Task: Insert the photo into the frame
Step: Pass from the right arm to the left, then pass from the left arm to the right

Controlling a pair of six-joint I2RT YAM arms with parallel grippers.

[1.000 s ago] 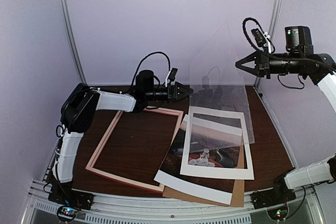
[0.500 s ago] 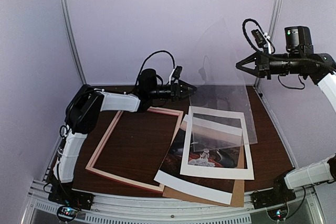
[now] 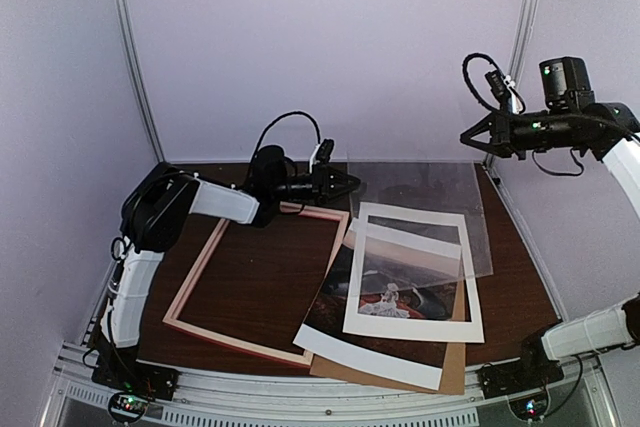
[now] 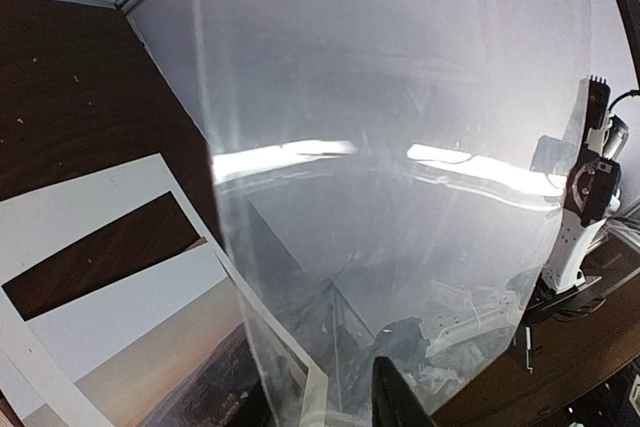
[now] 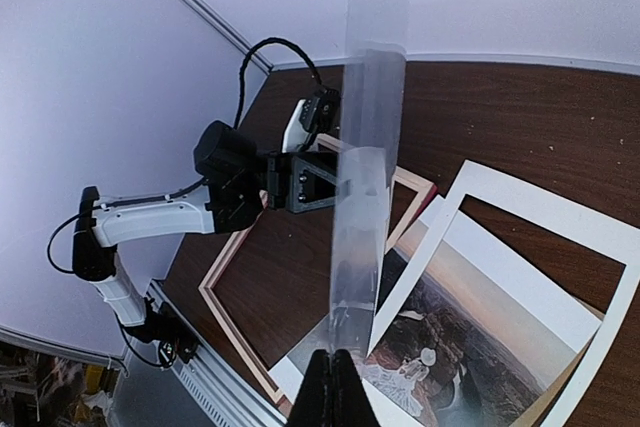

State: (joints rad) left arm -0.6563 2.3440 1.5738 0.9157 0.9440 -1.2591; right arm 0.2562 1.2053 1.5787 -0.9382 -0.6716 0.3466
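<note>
top, change: sheet (image 3: pixel 420 209) was tipped up a second ago and now hangs lower, far right. The left gripper (image 3: pixel 345 185) jaws have narrowed at its left edge.
top, right gripper (image 3: pixel 468 135): high at far right, by the sheet's far corner.
top, task: photo (image 3: pixel 330 302) lies near right, under the mat (image 3: pixel 410 329) and on the board (image 3: pixel 455 369). The frame (image 3: pixel 203 262) on the left is unfilled.
left wrist: sheet fills the view, one finger (image 4: pixel 395 397) in front of it. Can't tell if it's pinched.
right wrist: jaws pressed together on nothing, the sheet beyond their tips.
blockers: mat covers the photo, and the left arm looks tied up with the sheet. Probably glazing first, photo later.
</note>
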